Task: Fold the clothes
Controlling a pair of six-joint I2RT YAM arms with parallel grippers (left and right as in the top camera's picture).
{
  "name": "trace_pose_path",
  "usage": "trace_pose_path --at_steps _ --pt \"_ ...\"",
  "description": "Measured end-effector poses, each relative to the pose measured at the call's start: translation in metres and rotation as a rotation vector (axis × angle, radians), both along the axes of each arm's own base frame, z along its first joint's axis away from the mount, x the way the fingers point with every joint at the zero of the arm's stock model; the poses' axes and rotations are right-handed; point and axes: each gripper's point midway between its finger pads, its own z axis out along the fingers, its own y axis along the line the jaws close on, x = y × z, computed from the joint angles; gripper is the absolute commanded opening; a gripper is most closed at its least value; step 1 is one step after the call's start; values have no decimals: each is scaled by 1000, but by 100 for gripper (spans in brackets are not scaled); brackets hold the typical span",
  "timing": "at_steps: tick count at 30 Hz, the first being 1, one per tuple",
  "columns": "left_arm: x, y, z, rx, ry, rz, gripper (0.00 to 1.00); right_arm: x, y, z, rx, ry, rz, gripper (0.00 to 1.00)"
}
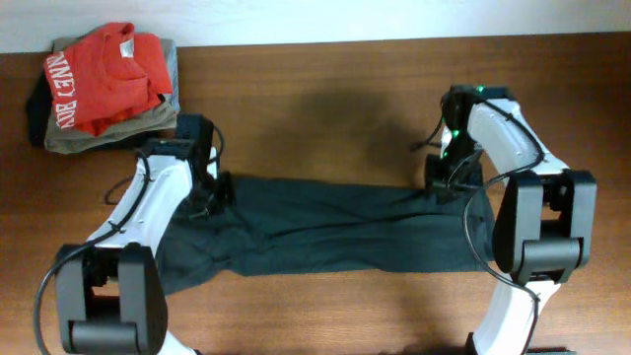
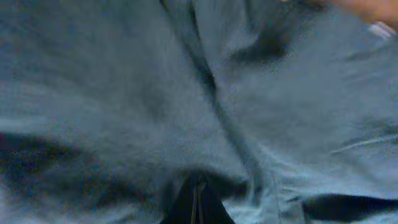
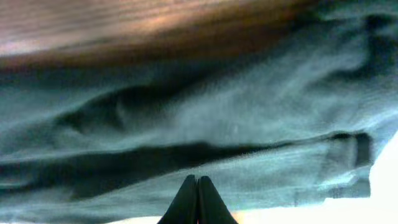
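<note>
The clothes (image 1: 325, 222), one pair of very dark trousers, are touched near both ends by the grippers. In the left wrist view the left gripper (image 2: 198, 190) is seen with its two fingers pressed together, so that no gap is left between them. The tips are set down into the soft fabric, which fills almost the whole of this view in creases and folds. Whether a bit of cloth is pinched between the fingers cannot be told. The right gripper (image 3: 197, 186) is closed in the same way, finger against finger. Its tips are placed at the edge of the trousers, where a hem is seen on the right side and the brown wood behind the fabric. Here also a grip on the cloth cannot be confirmed.

From above, the trousers are seen laid out as a long, wrinkled band across the middle of the table (image 1: 325, 89), from the left arm to the right arm. Its left end is wider and is spread toward the near edge, partly under the left arm. No lettering is shown on the side that faces up.

In the far left corner, well apart from the trousers, a crumpled red shirt (image 1: 104, 84) with white letters is placed on top of a grey-olive folded garment (image 1: 99, 138).
</note>
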Motion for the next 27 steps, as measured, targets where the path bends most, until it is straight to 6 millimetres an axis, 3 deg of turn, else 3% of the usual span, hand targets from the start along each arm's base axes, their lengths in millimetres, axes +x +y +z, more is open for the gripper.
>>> trace_pose_path --at_steps 3,6,8,12,17,20,23,24,27 --pt "-8 0 -27 -22 70 8 1 -4 -1 -25 3 -16 -7 4" --pt "-17 3 -47 -36 151 27 1 -20 -8 -35 2 26 -31 4" --pt "-24 12 -47 -30 187 57 1 -19 -14 -38 9 18 -60 4" --pt "-32 50 -47 -42 224 189 1 -17 -21 -39 74 -15 -138 4" --pt "-29 68 -48 -53 204 278 1 -8 -34 -38 97 -56 -225 4" --pt "-11 69 -49 -82 132 322 1 33 -61 -35 44 -215 -250 4" --pt "38 78 -45 -93 -67 379 1 60 -85 -27 -16 -321 -265 4" --pt "53 84 -44 -87 -123 391 1 68 -90 -21 -27 -345 -269 4" --pt "66 98 -39 -68 -145 432 1 86 -101 10 -48 -388 -276 4"
